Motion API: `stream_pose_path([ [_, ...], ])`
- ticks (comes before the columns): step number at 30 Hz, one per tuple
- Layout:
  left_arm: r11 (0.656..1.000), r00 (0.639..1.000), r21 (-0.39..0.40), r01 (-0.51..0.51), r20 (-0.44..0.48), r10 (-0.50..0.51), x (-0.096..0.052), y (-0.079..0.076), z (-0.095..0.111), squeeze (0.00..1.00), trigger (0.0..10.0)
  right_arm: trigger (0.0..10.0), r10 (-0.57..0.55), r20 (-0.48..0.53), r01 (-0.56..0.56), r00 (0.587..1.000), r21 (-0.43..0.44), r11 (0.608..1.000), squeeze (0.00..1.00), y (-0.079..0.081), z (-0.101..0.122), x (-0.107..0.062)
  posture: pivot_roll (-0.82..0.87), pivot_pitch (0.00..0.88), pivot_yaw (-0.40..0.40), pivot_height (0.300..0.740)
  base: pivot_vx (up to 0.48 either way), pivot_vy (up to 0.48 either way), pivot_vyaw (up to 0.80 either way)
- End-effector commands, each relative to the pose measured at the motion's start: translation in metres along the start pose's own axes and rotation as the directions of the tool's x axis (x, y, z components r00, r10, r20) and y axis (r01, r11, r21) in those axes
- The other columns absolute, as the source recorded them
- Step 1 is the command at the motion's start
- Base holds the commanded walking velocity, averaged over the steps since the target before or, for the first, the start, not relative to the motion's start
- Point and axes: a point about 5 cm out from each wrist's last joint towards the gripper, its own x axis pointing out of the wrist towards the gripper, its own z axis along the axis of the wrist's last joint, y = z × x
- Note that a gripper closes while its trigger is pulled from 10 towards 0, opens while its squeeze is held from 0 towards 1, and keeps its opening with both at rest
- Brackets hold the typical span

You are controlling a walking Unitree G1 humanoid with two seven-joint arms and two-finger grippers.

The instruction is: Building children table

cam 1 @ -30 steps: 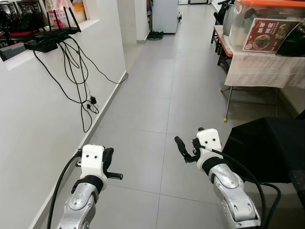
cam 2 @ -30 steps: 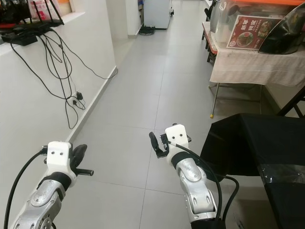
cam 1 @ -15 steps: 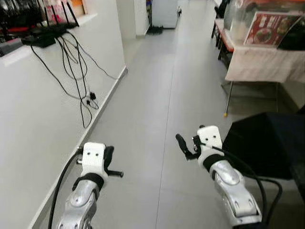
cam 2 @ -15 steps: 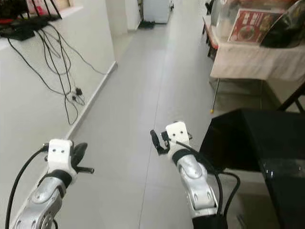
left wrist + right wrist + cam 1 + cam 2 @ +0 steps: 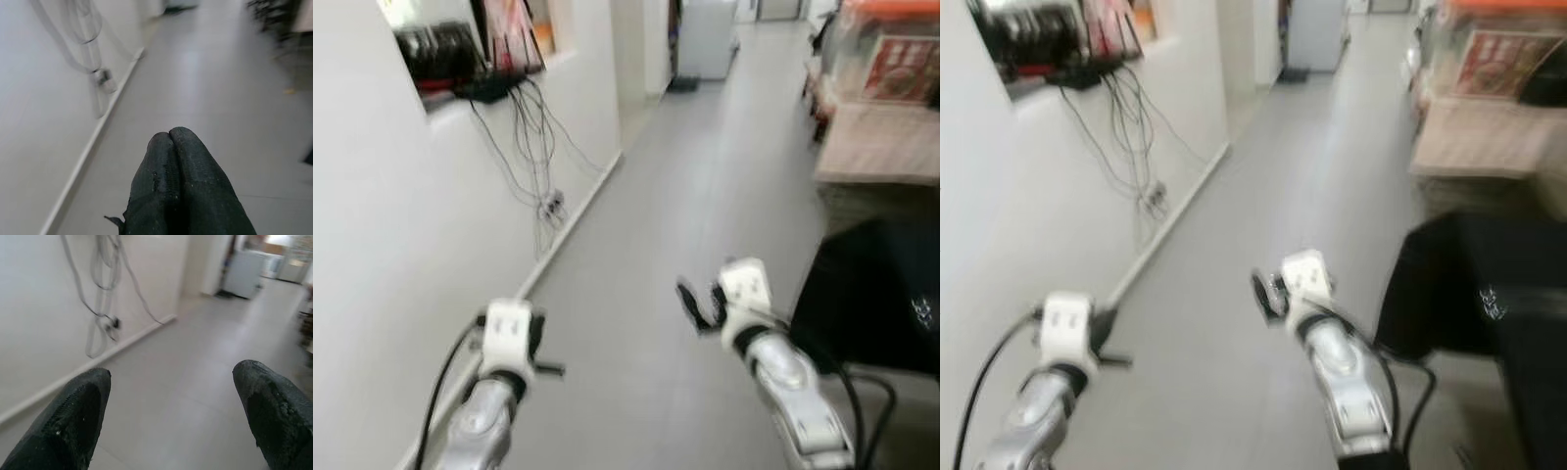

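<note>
I see a cloth-covered table in these blurred views, beside a grey tiled corridor floor (image 5: 705, 196). My left gripper (image 5: 537, 325) is held out low on the left near the white wall, its two black fingers (image 5: 168, 147) pressed together and holding nothing. My right gripper (image 5: 701, 302) is held out over the floor at the middle. Its fingers (image 5: 78, 406) stand wide apart, and between them there is just floor.
A white wall (image 5: 401, 245) runs close along my left, with black cables (image 5: 533, 127) hanging from a ledge of devices (image 5: 460, 59). A black covered object (image 5: 871, 284) stands close on my right. Beyond it is a cloth-covered table (image 5: 881, 137). The corridor runs on ahead.
The whole picture has shifted and blurred, so the camera has moved: the left wall takes up more of the view. Both arms keep the same pose.
</note>
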Motion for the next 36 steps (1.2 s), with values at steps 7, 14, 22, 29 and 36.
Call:
stream_pose_path([
  [7, 1.000, 0.999, 0.001, -0.019, -0.047, 0.019, -0.0030, 0.0042, -0.0109, 0.00, 10.0, 10.0, 0.022, -0.011, -0.022, 1.000, -0.006, 1.000, 0.00, 0.0052, -0.0024, 0.0020, -0.04, 0.000, 0.019, 0.740, -0.299, 0.000, 0.00],
  [14, 1.000, 0.999, -0.003, -0.018, -0.046, 0.018, -0.0001, 0.0023, -0.0120, 0.00, 10.0, 10.0, 0.033, -0.026, -0.033, 0.999, -0.019, 0.999, 0.00, 0.0051, -0.0051, 0.0046, -0.06, 0.000, 0.014, 0.740, -0.294, 0.000, -0.25],
  [22, 1.000, 0.999, -0.008, -0.018, -0.044, 0.017, 0.0022, 0.0006, -0.0129, 0.00, 10.0, 10.0, 0.035, -0.019, -0.036, 0.999, -0.029, 0.999, 0.00, 0.0041, -0.0053, 0.0056, -0.07, 0.000, 0.012, 0.740, -0.291, 0.000, -0.30],
  [29, 1.000, 0.999, -0.005, -0.019, -0.041, 0.019, 0.0031, 0.0013, -0.0125, 0.00, 10.0, 10.0, 0.053, -0.002, -0.053, 0.999, -0.031, 0.998, 0.00, 0.0062, -0.0037, 0.0066, -0.06, 0.000, 0.012, 0.740, -0.290, 0.000, 0.00],
  [36, 1.000, 0.999, -0.007, -0.026, -0.038, 0.026, 0.0037, 0.0017, -0.0120, 0.00, 10.0, 10.0, 0.080, 0.017, -0.080, 0.997, -0.042, 0.996, 0.00, 0.0086, -0.0009, 0.0073, -0.06, 0.000, 0.010, 0.740, -0.288, 0.000, 0.00],
])
